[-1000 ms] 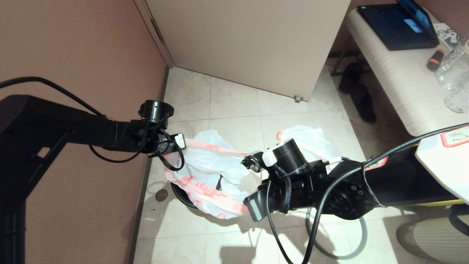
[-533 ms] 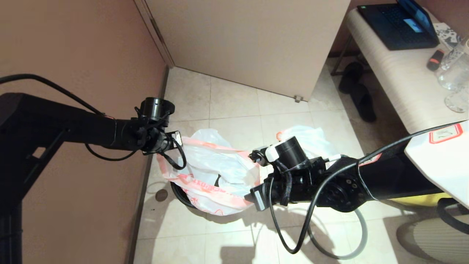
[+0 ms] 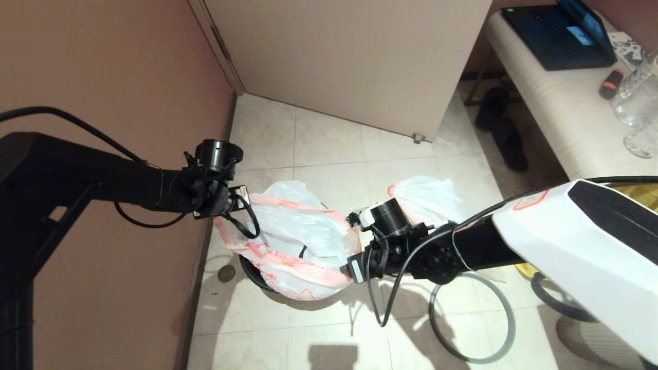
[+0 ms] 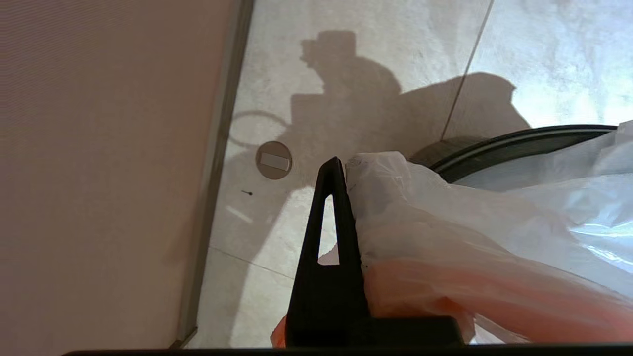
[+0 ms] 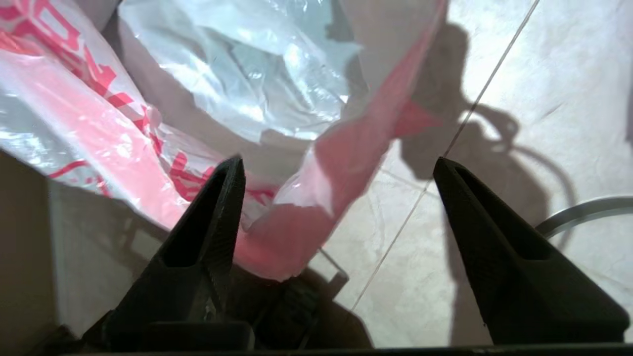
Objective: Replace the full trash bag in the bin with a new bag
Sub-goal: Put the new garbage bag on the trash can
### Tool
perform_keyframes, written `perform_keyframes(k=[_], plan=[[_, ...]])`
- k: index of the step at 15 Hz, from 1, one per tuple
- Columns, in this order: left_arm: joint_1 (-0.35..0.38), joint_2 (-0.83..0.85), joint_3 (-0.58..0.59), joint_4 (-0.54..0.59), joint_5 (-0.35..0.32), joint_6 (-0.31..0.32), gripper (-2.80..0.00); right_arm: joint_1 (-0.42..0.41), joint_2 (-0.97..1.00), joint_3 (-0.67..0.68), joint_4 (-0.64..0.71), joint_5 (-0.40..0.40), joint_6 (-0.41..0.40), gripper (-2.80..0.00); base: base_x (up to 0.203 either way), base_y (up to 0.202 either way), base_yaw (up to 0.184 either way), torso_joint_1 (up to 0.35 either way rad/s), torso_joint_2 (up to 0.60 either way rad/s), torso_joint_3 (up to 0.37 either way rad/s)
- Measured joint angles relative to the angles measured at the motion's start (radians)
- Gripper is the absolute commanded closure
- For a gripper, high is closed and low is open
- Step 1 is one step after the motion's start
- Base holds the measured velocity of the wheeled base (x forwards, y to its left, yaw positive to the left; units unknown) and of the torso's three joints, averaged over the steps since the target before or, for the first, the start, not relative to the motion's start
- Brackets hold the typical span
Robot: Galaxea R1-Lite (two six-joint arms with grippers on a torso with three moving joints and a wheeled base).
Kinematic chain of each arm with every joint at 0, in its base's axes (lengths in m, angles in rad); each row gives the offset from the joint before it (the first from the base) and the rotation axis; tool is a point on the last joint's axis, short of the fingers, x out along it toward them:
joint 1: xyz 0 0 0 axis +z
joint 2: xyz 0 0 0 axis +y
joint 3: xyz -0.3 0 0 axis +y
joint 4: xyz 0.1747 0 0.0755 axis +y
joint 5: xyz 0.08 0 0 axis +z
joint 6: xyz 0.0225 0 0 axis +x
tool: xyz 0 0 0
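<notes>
The new bag [image 3: 293, 241], white with a pink band and red print, hangs open over the black bin [image 3: 252, 272]. My left gripper [image 3: 237, 208] is shut on the bag's rim on the wall side; in the left wrist view the plastic [image 4: 445, 237] bunches against the one finger [image 4: 331, 222] that shows, hiding the other. My right gripper [image 5: 339, 163] stands open at the bag's right side, with the loose pink rim [image 5: 316, 198] lying between its jaws near one finger. The full trash bag [image 3: 426, 198] sits on the floor behind my right arm.
A thin grey hoop [image 3: 473, 318] lies on the tiles under my right arm. The brown wall [image 3: 103, 77] runs close on the left, with a round floor cap [image 3: 226, 273] beside the bin. A bench [image 3: 555, 113] with a laptop and bottles stands at the right, slippers [image 3: 504, 128] beside it.
My right gripper has opened and let go of the bag's rim, and that arm has dropped lower. My left gripper has drawn its side of the rim slightly toward the wall.
</notes>
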Motion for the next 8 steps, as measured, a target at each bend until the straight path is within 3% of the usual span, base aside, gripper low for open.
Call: perform_keyframes(k=[4, 8], plan=[[0.02, 0.017, 0.05, -0.02, 0.072, 0.0, 0.0, -0.002, 0.102, -0.177, 0.028, -0.099, -0.01, 0.0, 0.0, 0.0, 0.0, 0.0, 0.0, 0.0], [0.047, 0.044, 0.158, -0.176, 0.113, 0.027, 0.0, -0.002, 0.173, -0.264, 0.107, -0.262, -0.033, 0.0, 0.0, 0.0, 0.0, 0.0, 0.0, 0.0]])
